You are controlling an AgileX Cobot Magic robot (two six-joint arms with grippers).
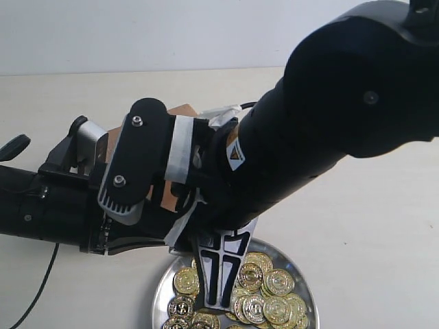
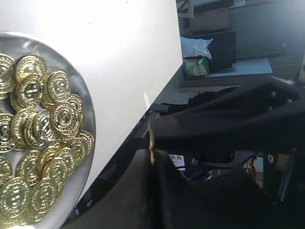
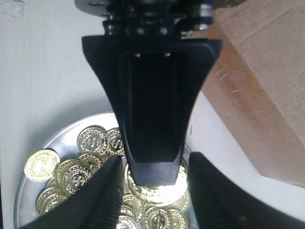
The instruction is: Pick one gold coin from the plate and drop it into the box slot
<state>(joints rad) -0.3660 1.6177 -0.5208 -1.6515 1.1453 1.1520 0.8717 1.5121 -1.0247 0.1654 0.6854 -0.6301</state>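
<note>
- Surface: I see a pale tabletop below a white wall. The left wrist view shows a cluttered room past the table edge.
- Hazard, pick: the coins lie heaped and overlapping on the plate, lower centre of the exterior view. I judge a pinch here could take two coins or none, or flick one over the rim.
- Hazard, clearance: both arms crowd the centre of the exterior view and hide most of the box. A careless lift could knock arm against arm.
- Hazard, drop: the slot shows in no view, so I cannot check alignment. A blind release may leave the coin on the box top.
- Right gripper: its two dark fingers at the bottom of the right wrist view stand apart, gripping nothing that I can see.
- Left gripper: closed. I cannot tell whether it holds a coin, nor pick it out with certainty.
- Position: a black tapered finger, from which arm I cannot tell, points tip-down onto the heap between those spread fingers. The box lies upper right in that frame, beside the plate.
</note>
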